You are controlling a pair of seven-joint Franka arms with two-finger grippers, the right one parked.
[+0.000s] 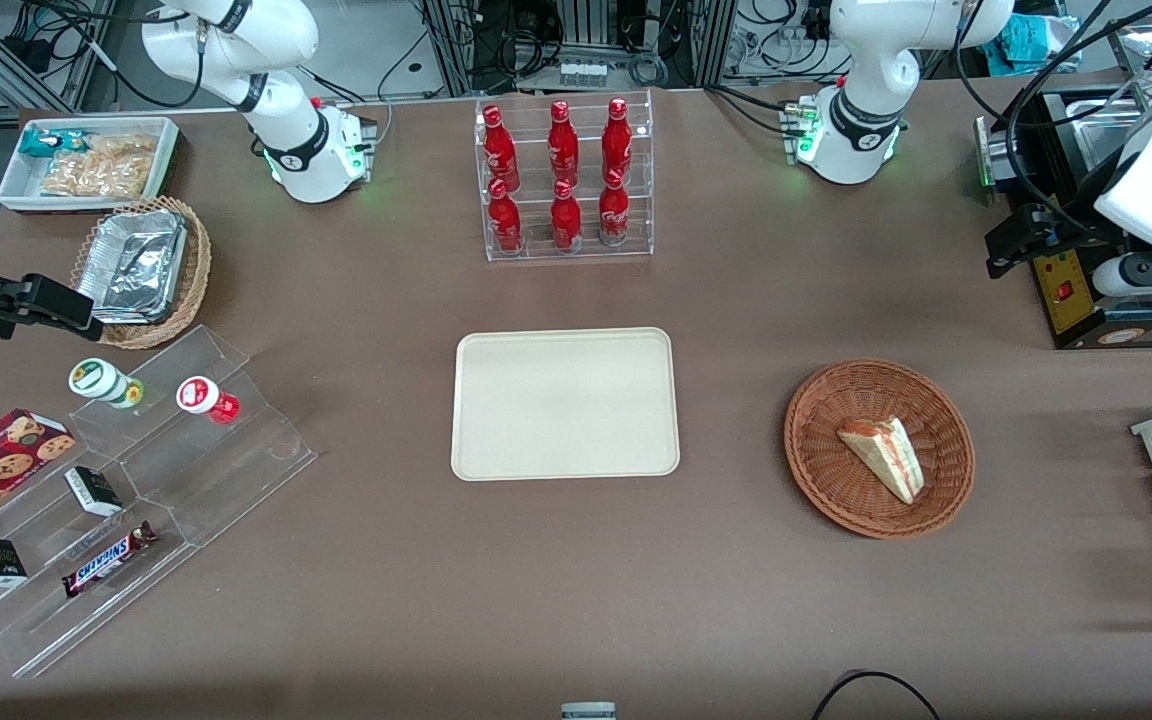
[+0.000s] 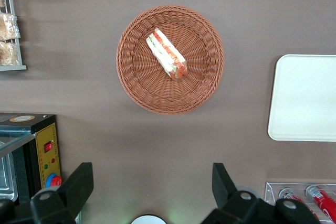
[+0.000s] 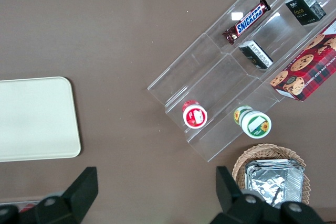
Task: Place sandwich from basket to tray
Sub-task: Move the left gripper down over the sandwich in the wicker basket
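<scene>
1. Inside the basket [image 1: 879,448] lies the sandwich [image 1: 884,457], a pale wedge with pink and green layers, resting a little off the middle of the woven floor.
2. The basket stands on the brown desk [image 1: 576,580], toward the working arm's end, well apart from the tray [image 1: 565,403], which has nothing on it.
3. The gripper [image 2: 149,192] hangs high above the desk, farther from the front camera than the basket, and its jaws are spread wide with nothing between them.
4. I judge that the task is at its first step: the approach to the sandwich is not yet made, and nothing is grasped.
5. The next move calls for bringing the gripper over the basket, lowering it, and turning the jaws so they close across the flat bread faces of the wedge.
6. The clear wrap may be slippery, so the grip should be centred.
</scene>
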